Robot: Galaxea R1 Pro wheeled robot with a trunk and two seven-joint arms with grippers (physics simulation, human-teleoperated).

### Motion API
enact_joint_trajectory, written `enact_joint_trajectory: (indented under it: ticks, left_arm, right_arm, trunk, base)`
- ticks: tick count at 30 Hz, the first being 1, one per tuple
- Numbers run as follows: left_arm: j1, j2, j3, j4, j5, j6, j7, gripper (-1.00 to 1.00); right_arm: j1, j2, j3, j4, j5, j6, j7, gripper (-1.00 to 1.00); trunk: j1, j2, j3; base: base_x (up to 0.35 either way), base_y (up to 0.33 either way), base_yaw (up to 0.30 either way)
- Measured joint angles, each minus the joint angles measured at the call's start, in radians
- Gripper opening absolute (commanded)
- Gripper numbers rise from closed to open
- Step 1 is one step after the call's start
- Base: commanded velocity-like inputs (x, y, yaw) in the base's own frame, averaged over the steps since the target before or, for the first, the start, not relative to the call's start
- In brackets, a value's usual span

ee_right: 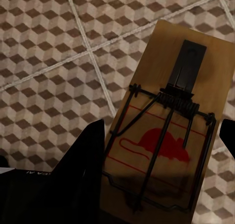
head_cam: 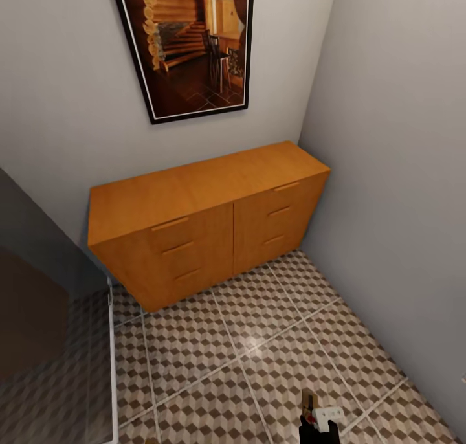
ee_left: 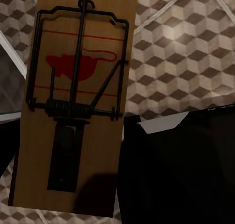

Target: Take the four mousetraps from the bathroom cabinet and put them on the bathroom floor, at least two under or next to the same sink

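Each arm carries a mousetrap over the patterned bathroom floor [head_cam: 259, 340]: in the left wrist view a wooden mousetrap [ee_left: 73, 101] with a black wire bar, coiled spring and a red mouse print sits against the dark body of the left gripper [ee_left: 161, 175], and in the right wrist view a second mousetrap [ee_right: 171, 131] of the same kind sits beside the right gripper [ee_right: 78, 175]. Both traps look gripped across the width of the board, by its long side edges, so I take each gripper to be closed on its trap, with the fingertips showing on either side. In the head view the cabinet [head_cam: 207, 224] stands against the back wall with all six drawers closed, under a framed picture [head_cam: 188, 43], and the right gripper shows at the lower edge with its trap (small and partly cut off). These traps look light, thin and stiff, with smooth wooden faces that could slip under a loose pinch. The best hold is on the bare board edges, clear of the spring and wire bar. No sink is in view, so the spot to put them down cannot be judged from here.
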Motion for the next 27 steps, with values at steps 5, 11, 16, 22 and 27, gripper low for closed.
enact_joint_trajectory:
  ticks: [5, 11, 16, 22, 27]
  left_arm:
    - [0.000, -0.002, 0.000, 0.000, 0.000, 0.000, 0.000, -1.00]
    - [0.000, -0.002, 0.000, 0.000, 0.000, 0.000, -0.008, -1.00]
    - [0.000, -0.002, 0.000, 0.001, 0.001, 0.000, -0.045, -1.00]
    - [0.000, -0.001, 0.000, 0.000, 0.001, 0.000, -0.049, -1.00]
    - [0.000, 0.001, 0.000, 0.001, 0.001, -0.001, -0.049, -1.00]
  right_arm:
    - [0.000, 0.000, 0.000, 0.000, 0.000, 0.000, 0.000, -1.00]
    - [0.000, 0.000, 0.000, 0.000, 0.000, 0.000, 0.000, -1.00]
    - [0.000, 0.000, 0.000, 0.000, 0.000, 0.000, 0.000, -1.00]
    - [0.000, 0.000, 0.000, 0.000, 0.000, 0.000, 0.000, -1.00]
    - [0.000, 0.000, 0.000, 0.000, 0.000, -0.001, 0.000, -1.00]
  trunk:
    - [0.000, 0.000, 0.008]
    - [0.000, 0.000, 0.017]
    - [0.000, 0.000, 0.025]
    - [0.000, 0.000, 0.035]
    - [0.000, 0.000, 0.042]
  base:
    - [0.000, 0.000, 0.000]
    - [0.000, 0.000, 0.000]
    - [0.000, 0.000, 0.000]
    - [0.000, 0.000, 0.000]
    - [0.000, 0.000, 0.000]
